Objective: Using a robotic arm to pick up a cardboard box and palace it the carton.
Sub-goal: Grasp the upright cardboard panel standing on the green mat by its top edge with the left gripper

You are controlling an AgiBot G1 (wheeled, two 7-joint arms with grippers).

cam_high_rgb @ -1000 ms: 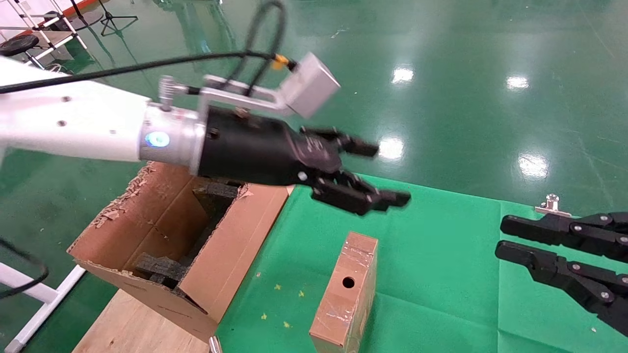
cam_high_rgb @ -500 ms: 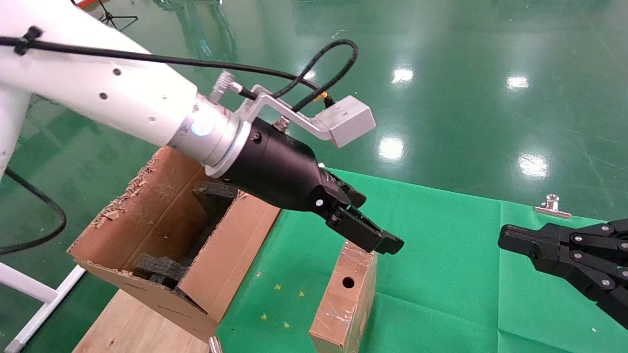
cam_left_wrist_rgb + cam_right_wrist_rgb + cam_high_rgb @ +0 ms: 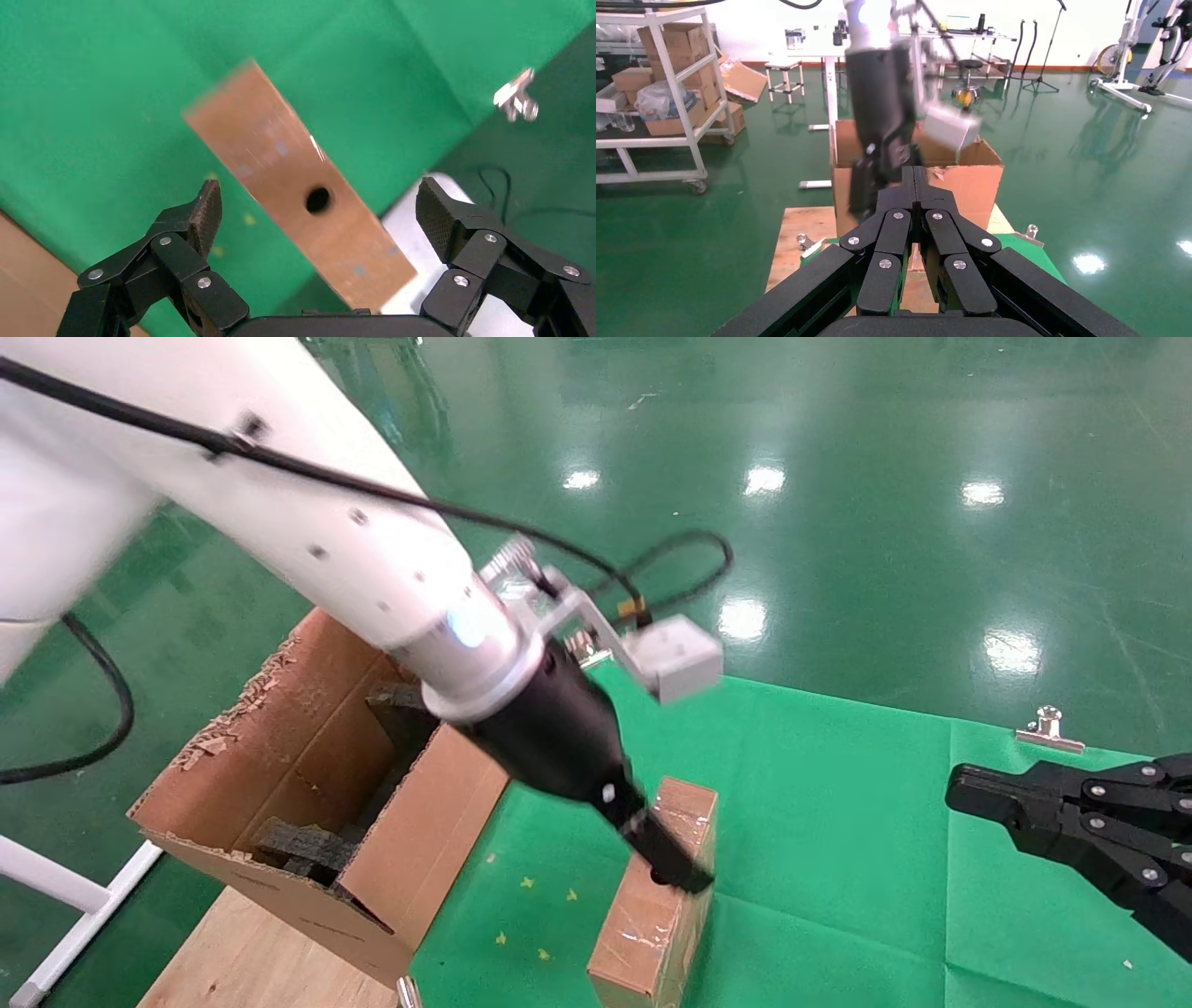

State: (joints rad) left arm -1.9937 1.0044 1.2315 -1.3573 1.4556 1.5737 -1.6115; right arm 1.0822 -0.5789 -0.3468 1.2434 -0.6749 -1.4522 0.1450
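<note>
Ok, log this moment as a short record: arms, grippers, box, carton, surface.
left gripper: open, fingers either side of the box, not clamped
right gripper: shut, parked at the right over the cloth
box: standing on edge on the cloth, round hole in its upper face
carton: open, dark foam inside, left of the box
cloth: green, metal clip at its far edge

The small brown taped cardboard box [image 3: 656,905] stands on edge on the green surface, a round hole in its upper face. At its 9 o'clock sits the large torn-edged carton [image 3: 307,803], open, holding dark foam.
</note>
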